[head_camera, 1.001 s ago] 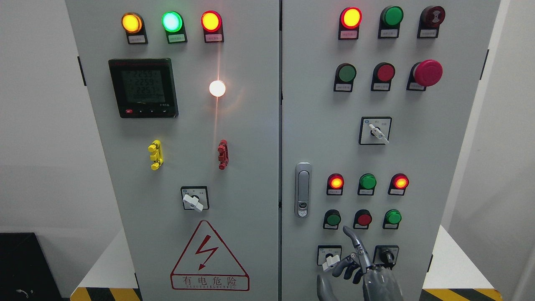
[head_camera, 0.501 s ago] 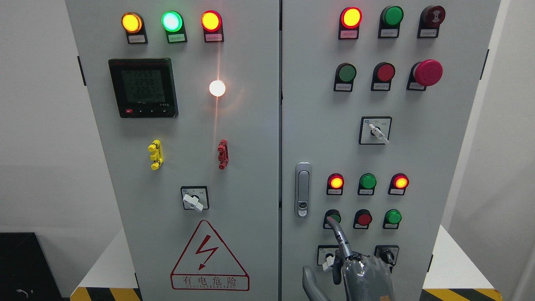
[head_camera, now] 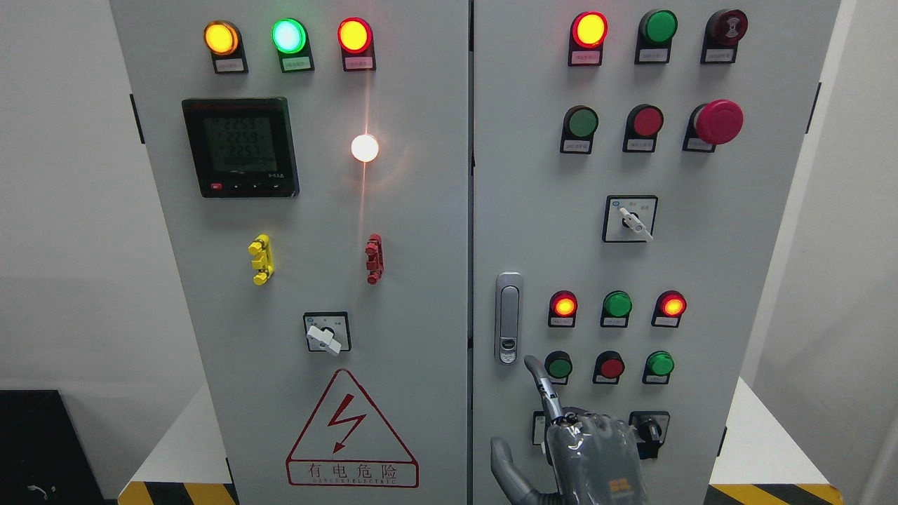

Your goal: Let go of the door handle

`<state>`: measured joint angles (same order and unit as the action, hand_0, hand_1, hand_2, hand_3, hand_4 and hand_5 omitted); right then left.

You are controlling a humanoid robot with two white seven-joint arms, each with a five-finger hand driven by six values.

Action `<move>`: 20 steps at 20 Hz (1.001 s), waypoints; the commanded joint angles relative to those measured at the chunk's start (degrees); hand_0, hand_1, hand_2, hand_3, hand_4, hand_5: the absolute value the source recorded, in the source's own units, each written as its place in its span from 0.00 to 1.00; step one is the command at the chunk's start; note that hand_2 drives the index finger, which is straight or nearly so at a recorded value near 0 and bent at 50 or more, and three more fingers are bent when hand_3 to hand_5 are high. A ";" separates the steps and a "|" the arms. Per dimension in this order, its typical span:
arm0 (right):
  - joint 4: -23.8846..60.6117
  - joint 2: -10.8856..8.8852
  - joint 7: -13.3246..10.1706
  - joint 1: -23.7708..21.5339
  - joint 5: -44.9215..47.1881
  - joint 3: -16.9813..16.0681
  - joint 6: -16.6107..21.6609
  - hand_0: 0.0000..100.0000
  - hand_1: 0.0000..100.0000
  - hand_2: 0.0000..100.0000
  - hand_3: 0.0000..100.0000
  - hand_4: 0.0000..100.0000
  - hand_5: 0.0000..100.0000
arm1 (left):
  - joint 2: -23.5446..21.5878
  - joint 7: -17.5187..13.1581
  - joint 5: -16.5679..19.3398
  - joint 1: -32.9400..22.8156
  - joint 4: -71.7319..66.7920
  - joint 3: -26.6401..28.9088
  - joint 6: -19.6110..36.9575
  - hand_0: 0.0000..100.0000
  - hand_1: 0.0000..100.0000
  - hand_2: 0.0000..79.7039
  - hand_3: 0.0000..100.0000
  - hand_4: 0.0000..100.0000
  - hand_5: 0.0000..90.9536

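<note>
i am holding my right hand (head_camera: 572, 449) low on the cabinet's right door (head_camera: 701, 245), its arm coming in at the bottom edge right of the middle. the door handle (head_camera: 508, 318) is the landmark: a slim grey latch standing upright near the door's left edge, its long axis running vertically, its keyed lower end pointing down toward me. my hand is sitting below the handle and a little to its right. one finger is reaching out, its fingertip (head_camera: 531, 362) lying just below and right of the handle's lower end, near it, though i cannot tell whether it is touching the door face. the thumb is sticking out to the left and the other fingers are hiding behind the back of the hand; nothing is being gripped. so the handle is looking free of my grasp, and i am judging the release as still to come. what matters next is direction: the handle is lying up and left of my fingertip, so i should be moving up and left. my left hand is not showing.
</note>
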<state>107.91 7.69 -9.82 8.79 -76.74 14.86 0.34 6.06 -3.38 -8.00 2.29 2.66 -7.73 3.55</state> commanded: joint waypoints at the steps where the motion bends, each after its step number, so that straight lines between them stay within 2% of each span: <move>1: -3.85 0.04 0.24 2.19 -3.85 2.10 -2.35 0.49 0.31 0.00 1.00 1.00 1.00 | 0.00 -0.05 0.00 0.00 -0.02 0.00 0.05 0.12 0.56 0.00 0.00 0.00 0.00; 8: -5.96 0.04 0.33 3.34 -6.67 2.80 -4.64 0.48 0.30 0.00 1.00 1.00 1.00 | 0.00 -0.05 0.00 0.00 0.06 0.00 0.05 0.12 0.56 0.00 0.00 0.00 0.00; 20: -8.68 0.04 0.33 5.80 -6.84 3.07 -5.96 0.48 0.30 0.00 1.00 1.00 1.00 | 0.00 -0.05 0.00 0.00 0.06 0.00 0.05 0.12 0.56 0.00 0.00 0.00 0.00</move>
<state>101.71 7.76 -9.50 13.85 -83.26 17.32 -5.01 6.06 -3.38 -8.00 2.29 2.66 -7.73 3.56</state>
